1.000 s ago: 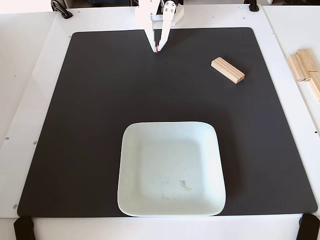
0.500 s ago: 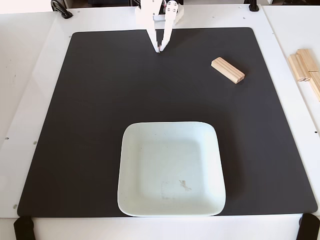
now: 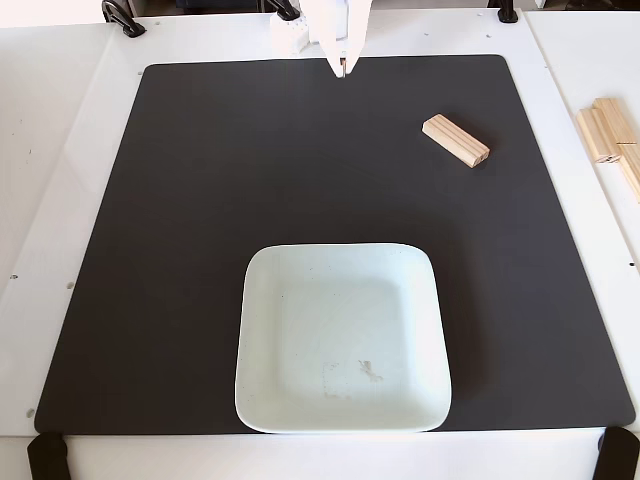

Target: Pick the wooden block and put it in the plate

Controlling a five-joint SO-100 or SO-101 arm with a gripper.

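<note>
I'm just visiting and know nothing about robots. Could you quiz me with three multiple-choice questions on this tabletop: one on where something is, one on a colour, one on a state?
1. Where does the wooden block lie in the fixed view?
A. Inside the plate
B. On the black mat, upper right of the plate
C. Off the mat, on the white table

2. What colour is the mat under the plate?
A. Black
B. Red
C. Green

3. What is in the plate?
A. The block
B. Several stacked wooden pieces
C. Nothing but a faint scuff mark

Answers:
1. B, the block rests on the mat, apart from the plate, toward the upper right.
2. A, the mat is plainly black against the white table.
3. C, the plate's inside is bare apart from the scuff, and the gripper at the top edge holds nothing.
</note>
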